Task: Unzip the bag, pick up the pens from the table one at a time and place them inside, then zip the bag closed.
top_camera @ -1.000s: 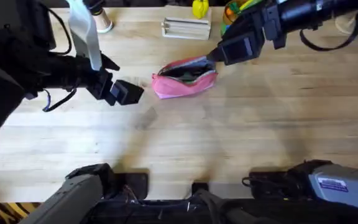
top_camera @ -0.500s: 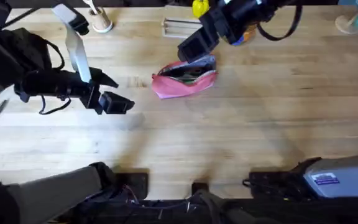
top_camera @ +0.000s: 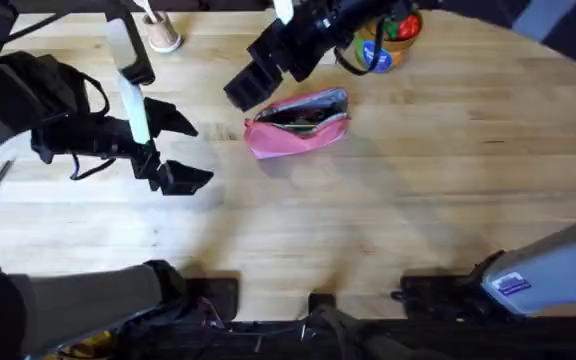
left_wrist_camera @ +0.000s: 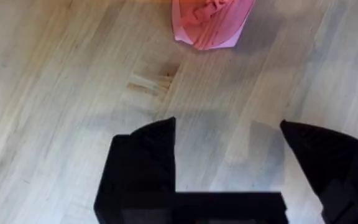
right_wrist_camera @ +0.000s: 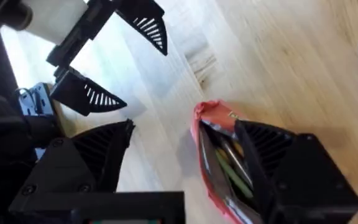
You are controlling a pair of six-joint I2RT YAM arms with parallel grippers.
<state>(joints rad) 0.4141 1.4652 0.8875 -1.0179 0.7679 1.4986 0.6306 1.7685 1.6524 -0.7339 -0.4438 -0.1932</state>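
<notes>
The left gripper (top_camera: 183, 150) hovers over the counter (top_camera: 388, 220) left of the bag (top_camera: 298, 122), jaws spread and empty. The pink bag lies unzipped, pens (right_wrist_camera: 232, 168) inside. The right gripper (top_camera: 253, 82) hangs just above its left end, jaws spread.

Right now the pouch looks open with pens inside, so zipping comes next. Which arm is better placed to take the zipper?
Probably the right. The right gripper, open, hovers just beside the bag, whose open mouth lies between its fingers in the right wrist view. The left gripper, also open, sits farther off over bare table.
</notes>
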